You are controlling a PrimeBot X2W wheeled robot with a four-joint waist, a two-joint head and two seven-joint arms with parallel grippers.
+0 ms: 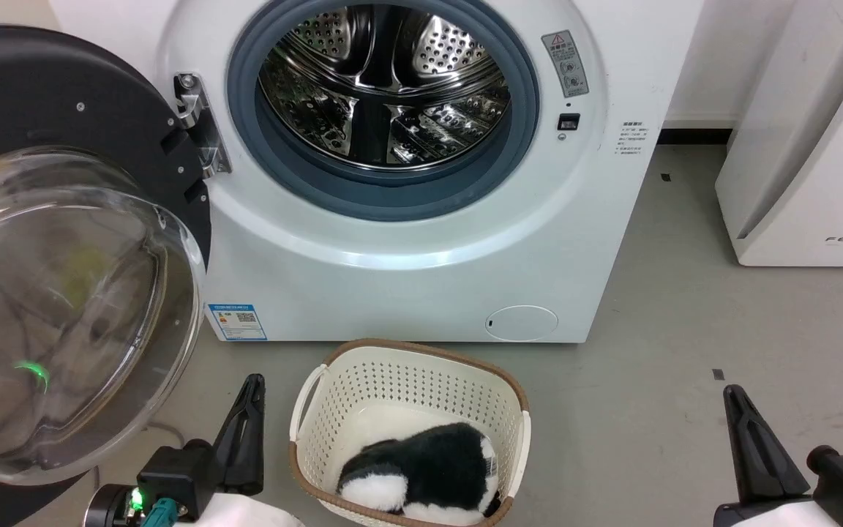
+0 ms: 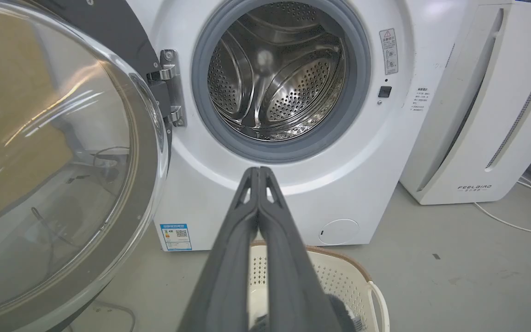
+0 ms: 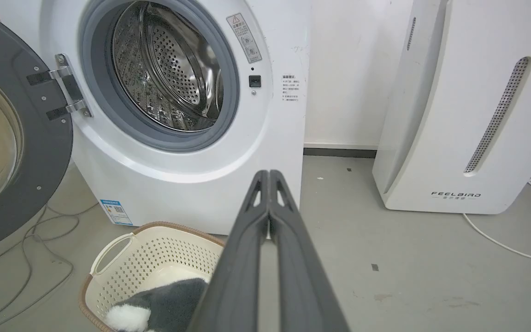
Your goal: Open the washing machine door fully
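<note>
The white washing machine stands ahead with its grey-blue rubber ring and steel drum exposed. The washing machine door, a black disc with a clear domed glass bowl, hangs swung out to the left on its metal hinge; it also fills the left of the left wrist view and shows in the right wrist view. My left gripper is low, right of the door's lower edge, shut and empty. My right gripper is low at the right, shut and empty.
A cream laundry basket holding a black-and-white plush toy sits on the floor in front of the machine, between my grippers. A white FEELBIRD appliance stands to the right. Cables lie on the grey floor under the door.
</note>
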